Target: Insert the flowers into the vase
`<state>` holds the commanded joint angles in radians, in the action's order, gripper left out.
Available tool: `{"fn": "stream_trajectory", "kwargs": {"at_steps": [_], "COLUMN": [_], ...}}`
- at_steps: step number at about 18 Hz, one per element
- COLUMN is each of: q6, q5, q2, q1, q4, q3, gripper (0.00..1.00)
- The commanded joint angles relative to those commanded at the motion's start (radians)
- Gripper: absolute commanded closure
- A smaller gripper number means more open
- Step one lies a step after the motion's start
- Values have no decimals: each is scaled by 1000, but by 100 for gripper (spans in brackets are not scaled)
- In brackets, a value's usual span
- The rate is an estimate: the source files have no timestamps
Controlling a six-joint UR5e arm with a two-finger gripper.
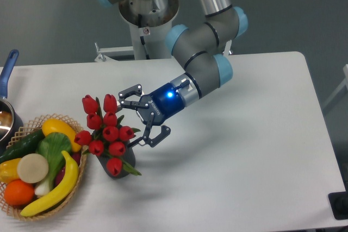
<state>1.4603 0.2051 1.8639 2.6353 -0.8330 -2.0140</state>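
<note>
The flowers [106,132], a bunch of red tulip buds with green leaves, stand with their stems down in the vase [124,162], a dark grey cylinder mostly hidden beneath the blooms. The bunch leans slightly left toward the basket. My gripper [140,117] is just right of the buds with its fingers spread wide, open and holding nothing. One finger [129,90] reaches toward the top buds, the other [155,136] hangs beside the lower ones, with a small gap to the flowers.
A wicker fruit basket [74,187] with a banana, orange, cucumber and other produce sits directly left of the vase. A pot with a blue handle [6,70] is at the far left edge. The arm's base [148,12] stands behind the table.
</note>
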Motion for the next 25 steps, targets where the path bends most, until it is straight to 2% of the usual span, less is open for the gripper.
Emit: {"fn": "stream_trajectory", "kwargs": {"at_steps": [6, 8, 11, 14, 19, 22, 25], "q6": [3, 5, 17, 18, -5, -5, 2], "q5": [124, 207, 382, 519, 681, 810, 887], "q2": [-98, -141, -176, -178, -198, -203, -212], "q1": [98, 146, 189, 215, 272, 295, 310], "q4": [3, 2, 3, 0, -12, -14, -23], "q3": [-6, -5, 6, 61, 158, 181, 186], "gripper": [0, 0, 0, 0, 0, 0, 0]}}
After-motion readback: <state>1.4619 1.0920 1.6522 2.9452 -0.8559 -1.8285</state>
